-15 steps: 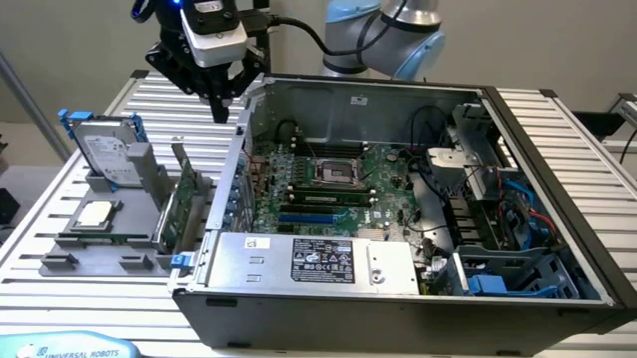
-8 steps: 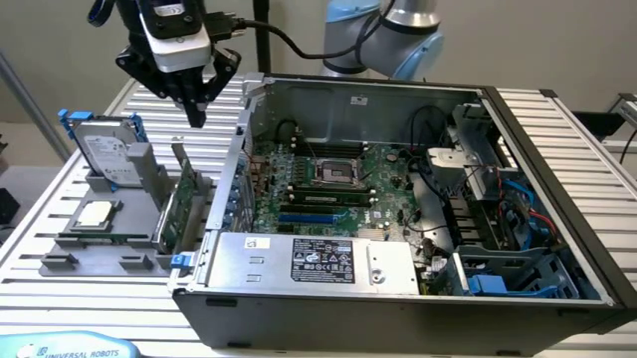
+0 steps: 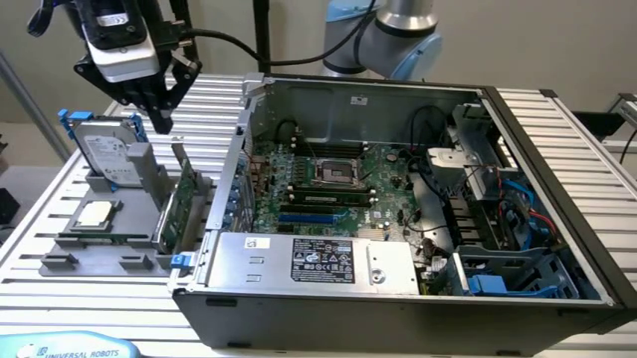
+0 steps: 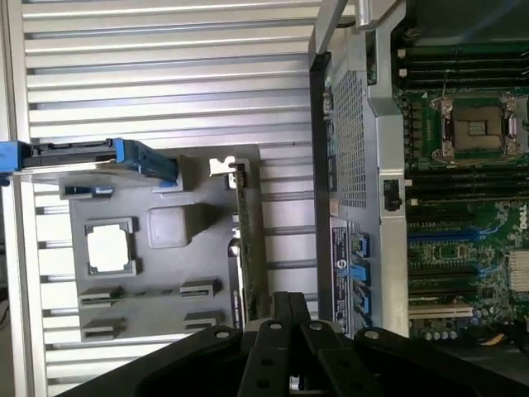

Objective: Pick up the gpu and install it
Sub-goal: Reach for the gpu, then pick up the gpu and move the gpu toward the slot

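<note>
The gpu (image 3: 177, 205) stands on its long edge in a slot of the grey holder (image 3: 100, 257), just outside the open computer case, with its silver bracket end pointing up. My gripper (image 3: 159, 123) hangs shut above the bracket end of the card, apart from it and holding nothing. In the wrist view the gpu (image 4: 246, 248) shows as a thin dark strip seen edge-on, and the shut gripper (image 4: 289, 304) sits over one end of it.
On the same holder a silver hard drive (image 3: 104, 153) with blue rails stands behind the card, and a square processor chip (image 3: 92, 214) lies flat. The open case (image 3: 229, 171) lies at the exterior view's right, motherboard (image 3: 329, 179) and blue slot (image 3: 316, 219) exposed.
</note>
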`<state>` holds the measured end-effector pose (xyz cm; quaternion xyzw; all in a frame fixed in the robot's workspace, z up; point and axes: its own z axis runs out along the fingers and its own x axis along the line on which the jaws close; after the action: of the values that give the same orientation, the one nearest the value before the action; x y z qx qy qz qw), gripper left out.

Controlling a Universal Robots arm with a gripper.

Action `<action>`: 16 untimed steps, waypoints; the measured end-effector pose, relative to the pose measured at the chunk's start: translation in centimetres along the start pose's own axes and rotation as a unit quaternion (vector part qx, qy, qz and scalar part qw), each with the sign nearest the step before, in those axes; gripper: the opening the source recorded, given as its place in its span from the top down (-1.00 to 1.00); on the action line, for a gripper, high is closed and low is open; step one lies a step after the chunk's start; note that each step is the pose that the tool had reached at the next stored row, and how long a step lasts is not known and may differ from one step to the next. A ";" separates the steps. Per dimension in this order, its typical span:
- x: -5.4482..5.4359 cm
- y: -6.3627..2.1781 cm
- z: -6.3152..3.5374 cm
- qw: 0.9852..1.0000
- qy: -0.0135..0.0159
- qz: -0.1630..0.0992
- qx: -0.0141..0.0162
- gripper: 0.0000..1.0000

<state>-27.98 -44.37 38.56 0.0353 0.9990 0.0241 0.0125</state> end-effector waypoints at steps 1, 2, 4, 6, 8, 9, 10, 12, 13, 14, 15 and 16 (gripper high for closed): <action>0.4 -0.07 0.09 1.000 0.000 0.000 0.000 0.79; 0.9 -0.14 0.19 1.000 0.000 0.000 0.000 0.79; 1.8 -0.24 0.39 1.000 0.000 0.000 0.000 0.79; 2.6 -0.31 0.49 1.000 0.000 0.000 0.000 0.79; 2.6 -0.31 0.49 1.000 0.000 0.000 0.000 0.79; 2.6 -0.31 0.49 1.000 0.000 0.000 0.000 0.79; 2.6 -0.31 0.49 1.000 0.000 0.000 0.000 0.79; 2.6 -0.31 0.49 1.000 0.000 0.000 0.000 0.79; 2.6 -0.31 0.49 1.000 0.000 0.000 0.000 0.79; 2.6 -0.31 0.49 1.000 0.000 0.000 0.000 0.79; 2.6 -0.31 0.49 1.000 0.000 0.000 0.000 0.79; 2.6 -0.31 0.49 1.000 0.000 0.000 0.000 0.79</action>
<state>-30.58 -44.47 38.00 0.0353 0.9990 0.0241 0.0125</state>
